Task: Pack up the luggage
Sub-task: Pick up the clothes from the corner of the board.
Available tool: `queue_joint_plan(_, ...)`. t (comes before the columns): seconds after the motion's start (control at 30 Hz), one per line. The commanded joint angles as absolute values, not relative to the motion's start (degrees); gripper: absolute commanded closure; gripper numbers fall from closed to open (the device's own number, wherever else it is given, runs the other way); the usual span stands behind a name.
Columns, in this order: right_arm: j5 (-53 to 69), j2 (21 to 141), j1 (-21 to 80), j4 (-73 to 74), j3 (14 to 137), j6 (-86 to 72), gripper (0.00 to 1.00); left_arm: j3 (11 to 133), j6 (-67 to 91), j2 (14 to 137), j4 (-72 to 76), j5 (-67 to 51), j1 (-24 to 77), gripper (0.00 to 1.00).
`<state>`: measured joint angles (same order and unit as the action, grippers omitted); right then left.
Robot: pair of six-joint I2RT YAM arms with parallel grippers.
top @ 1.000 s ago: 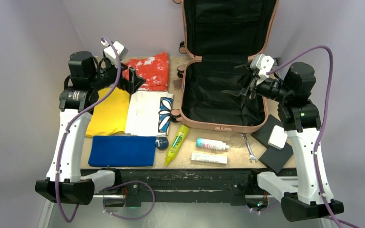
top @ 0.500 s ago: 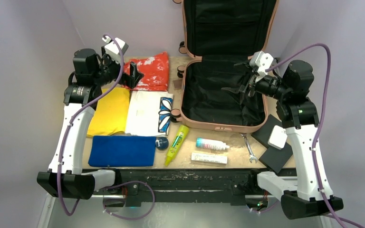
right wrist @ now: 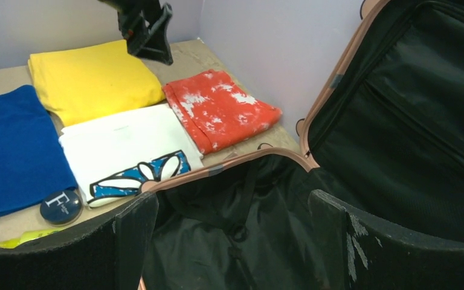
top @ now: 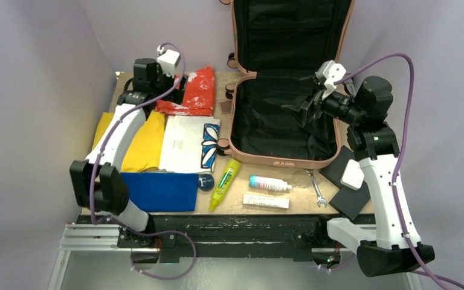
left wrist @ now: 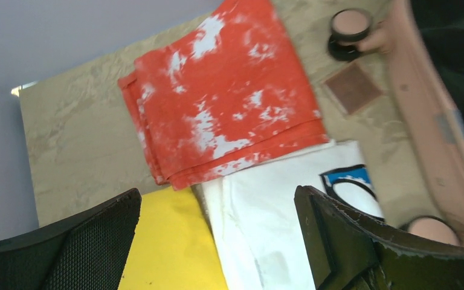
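Luggage [top: 278, 161] open, upper middle on my feed. Both gape empty: left end effector [left wrist: 217, 193] over the red shirt [left wrist: 229, 103], right end effector [right wrist: 232, 199] over the lining [right wrist: 235, 260].

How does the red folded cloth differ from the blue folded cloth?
The red cloth has white blotches; the blue cloth is plain. The red cloth lies at the far edge of the table, the blue cloth at the near edge. Both lie folded flat, outside the luggage.
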<state>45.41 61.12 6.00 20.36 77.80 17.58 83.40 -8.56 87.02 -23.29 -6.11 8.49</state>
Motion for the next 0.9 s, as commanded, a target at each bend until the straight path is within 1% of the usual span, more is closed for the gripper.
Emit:
queue_joint_plan(0.0,43.2,60.7,6.2,16.9,77.0,16.4,0.01,85.7,-7.1,93.0,-18.1,4.2,9.6,0.01)
queue_joint_plan(0.2,43.0,60.8,6.1,15.4,76.0,15.5,0.01,87.2,-6.0,100.2,-14.5,12.0,13.2,0.01)
queue_joint_plan(0.33,43.0,60.6,6.1,14.3,75.0,14.9,0.01,89.9,-6.3,104.7,-15.1,17.8,16.5,0.01)
queue_joint_plan(0.57,43.1,60.6,6.1,13.3,74.4,14.2,0.01,92.9,-3.6,109.4,-13.8,19.1,19.3,0.01)
queue_joint_plan(0.7,42.8,60.3,6.1,13.1,74.1,14.2,0.01,97.4,-1.7,115.2,-13.9,23.2,21.1,0.01)
queue_joint_plan(0.87,42.6,60.3,6.1,13.1,74.2,14.2,0.01,101.2,-1.1,122.2,-12.5,22.7,22.4,0.01)
